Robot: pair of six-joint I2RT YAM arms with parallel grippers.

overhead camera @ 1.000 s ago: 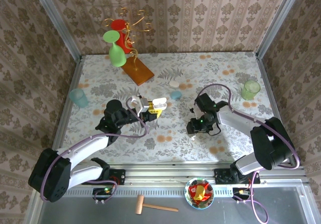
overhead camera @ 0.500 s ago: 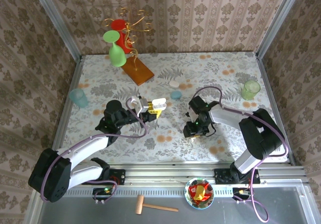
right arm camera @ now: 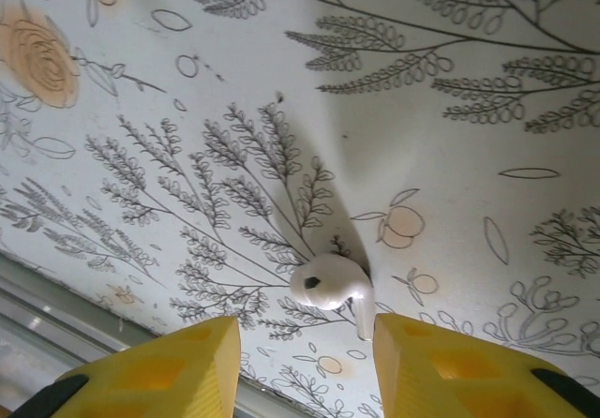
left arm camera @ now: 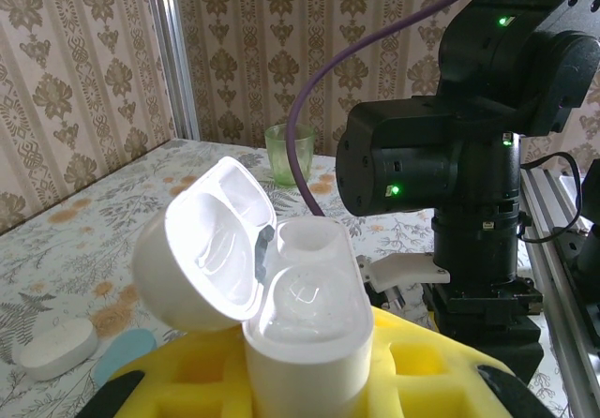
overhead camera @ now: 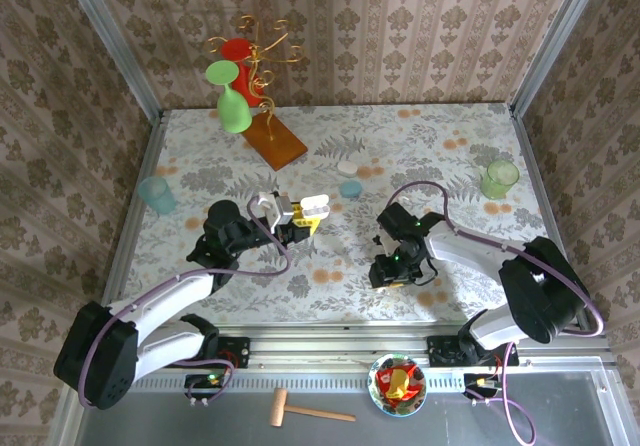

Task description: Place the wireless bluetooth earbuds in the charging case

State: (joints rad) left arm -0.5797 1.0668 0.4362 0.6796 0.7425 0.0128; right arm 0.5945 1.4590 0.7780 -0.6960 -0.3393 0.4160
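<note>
From above, the left gripper is clamped on a glossy white plastic charging case over the floral-patterned table. It is presumably held there as a steady target. The right gripper points straight down at the table near the front edge.

In the left wrist view, the charging case stands upright between yellow pads. Its hinged lid is swung open, and the wells look empty, though glare makes that uncertain.

In the right wrist view, a small white plastic earbud lies on the table between the parted yellow fingers. Neither finger touches it, and I'd say it's lined up for a pinch.
</note>
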